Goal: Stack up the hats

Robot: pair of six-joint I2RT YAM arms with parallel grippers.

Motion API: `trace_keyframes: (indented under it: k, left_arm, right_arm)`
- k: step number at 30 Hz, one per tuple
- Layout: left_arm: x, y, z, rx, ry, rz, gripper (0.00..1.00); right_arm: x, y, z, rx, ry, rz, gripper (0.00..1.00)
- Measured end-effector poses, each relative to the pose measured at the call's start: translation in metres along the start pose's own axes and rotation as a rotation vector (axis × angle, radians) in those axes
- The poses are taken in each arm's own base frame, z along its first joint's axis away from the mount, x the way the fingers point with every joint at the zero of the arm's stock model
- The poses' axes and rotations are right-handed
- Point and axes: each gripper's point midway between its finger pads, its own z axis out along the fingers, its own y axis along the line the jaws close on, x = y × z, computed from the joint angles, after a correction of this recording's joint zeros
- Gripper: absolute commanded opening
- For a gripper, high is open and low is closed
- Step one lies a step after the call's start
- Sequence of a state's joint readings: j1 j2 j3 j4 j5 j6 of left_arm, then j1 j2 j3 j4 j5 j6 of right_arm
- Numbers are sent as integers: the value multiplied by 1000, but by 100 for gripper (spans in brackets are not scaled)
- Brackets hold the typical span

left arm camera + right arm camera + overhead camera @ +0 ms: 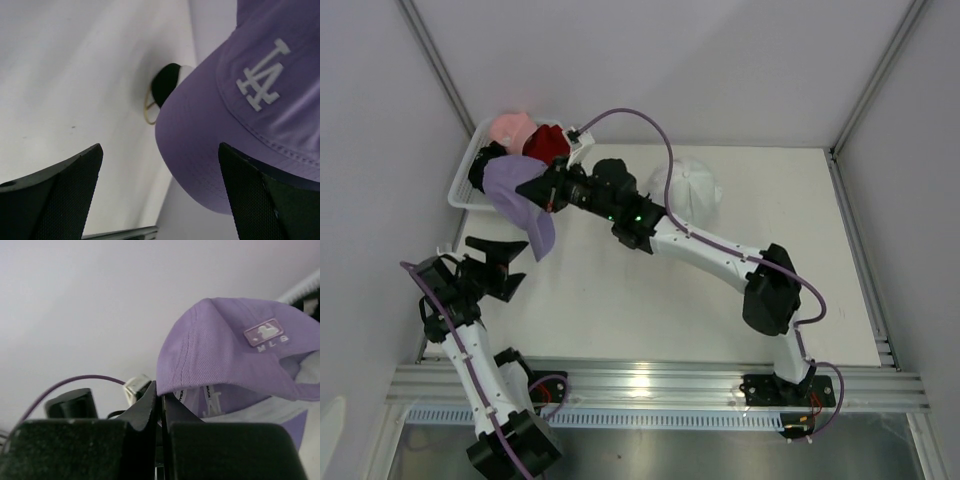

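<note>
My right gripper is shut on the rear edge of a lavender hat, which hangs above the table beside the basket with its brim pointing down. In the right wrist view the closed fingertips pinch the lavender hat at its rim. The left gripper stands open and empty just below the brim; in its wrist view the lavender hat with a white logo fills the right side above the gripper. A white hat lies on the table. A pink hat and a red hat sit in the basket.
A white mesh basket stands in the back left corner, against the wall, with something dark at its near side. A gold wire loop beside a dark and white shape shows past the brim. White walls enclose the table.
</note>
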State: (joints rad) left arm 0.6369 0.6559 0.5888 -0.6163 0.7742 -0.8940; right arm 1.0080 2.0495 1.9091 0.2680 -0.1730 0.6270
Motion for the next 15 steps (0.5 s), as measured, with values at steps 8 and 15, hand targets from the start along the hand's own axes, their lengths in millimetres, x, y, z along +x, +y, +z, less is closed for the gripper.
trace_keyframes:
  k: [8, 15]
  left_arm:
    - [0, -48, -4, 212, 75, -109, 100]
    - [1, -95, -15, 340, 99, -62, 99]
  right_arm:
    - [-59, 6, -32, -69, -142, -104, 0]
    - [-64, -14, -64, -10, -205, -147, 0]
